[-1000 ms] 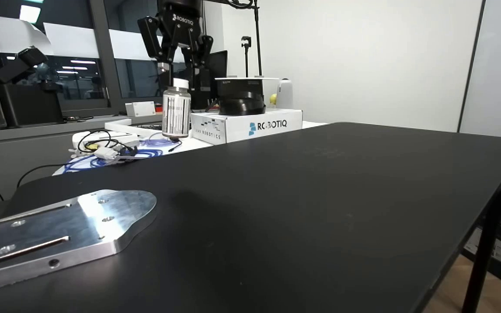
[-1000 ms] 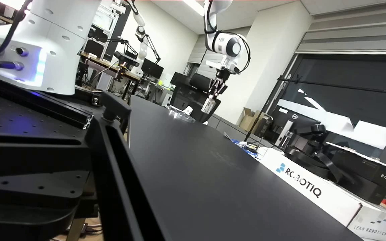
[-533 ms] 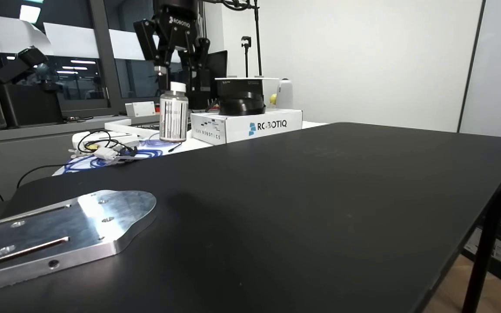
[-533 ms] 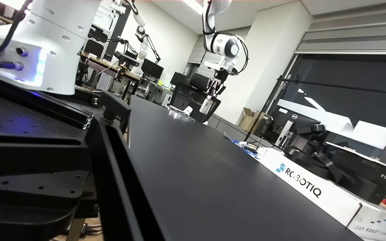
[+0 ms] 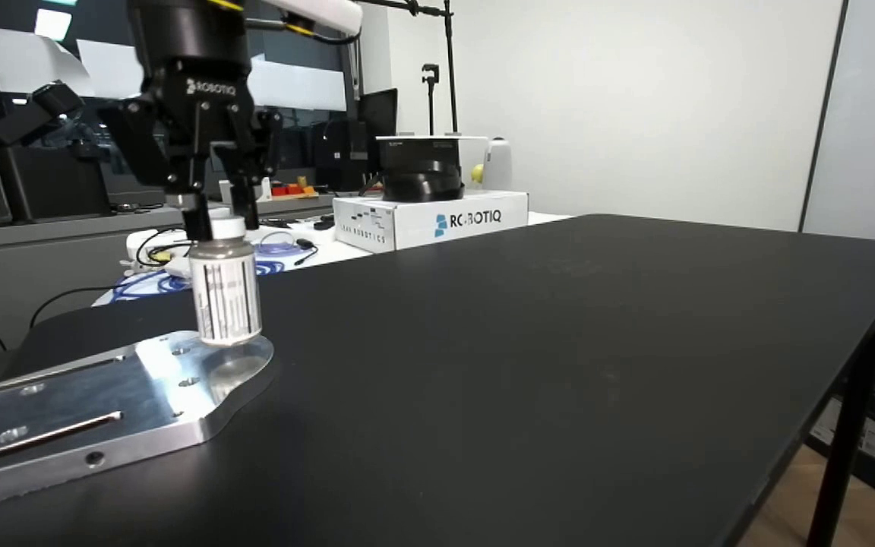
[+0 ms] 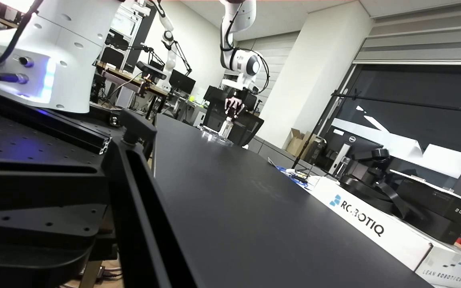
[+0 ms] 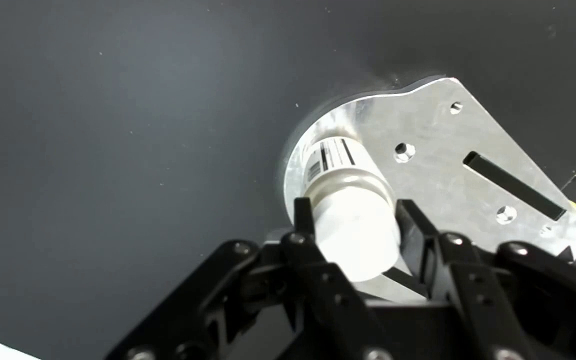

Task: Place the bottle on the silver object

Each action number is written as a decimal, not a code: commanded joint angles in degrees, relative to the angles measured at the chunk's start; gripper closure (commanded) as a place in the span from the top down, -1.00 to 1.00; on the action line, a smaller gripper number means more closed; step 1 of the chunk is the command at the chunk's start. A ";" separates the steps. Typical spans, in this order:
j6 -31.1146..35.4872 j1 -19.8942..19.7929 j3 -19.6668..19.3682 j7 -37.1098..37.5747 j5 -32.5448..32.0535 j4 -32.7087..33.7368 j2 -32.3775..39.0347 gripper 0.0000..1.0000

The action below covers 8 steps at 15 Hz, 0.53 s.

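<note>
"What's new?"

"In an exterior view, the bottle [image 5: 226, 292] hung farther off a half second ago. Now it has come left, nearer and lower, over the round end of the silver plate [image 5: 88, 395]. The plate didn't move."

"Is the bottle touching it?"

"I can't tell."

"And the pincer [image 7: 354, 212]?"

"Its two fingers [image 7: 304, 215] squeeze the white cap [image 7: 355, 245], one from each side."

"How many of each?"

"One bottle, one silver plate, one pincer, and one white ROBOTIQ box [image 5: 468, 220] past the far edge of the black surface [image 5: 521, 365]."
</note>
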 commanded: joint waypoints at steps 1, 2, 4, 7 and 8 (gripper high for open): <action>-3.01 2.62 -1.08 -1.73 -1.67 7.81 4.59 -0.62; -3.21 3.03 -1.20 -2.27 -1.82 8.96 5.48 -0.62; -3.95 3.53 -1.47 -3.37 -1.57 11.13 6.94 -0.62; -5.28 3.71 -1.58 -4.97 -1.27 14.28 8.65 -0.62; -5.92 3.72 -1.62 -5.01 -1.08 15.21 9.05 0.06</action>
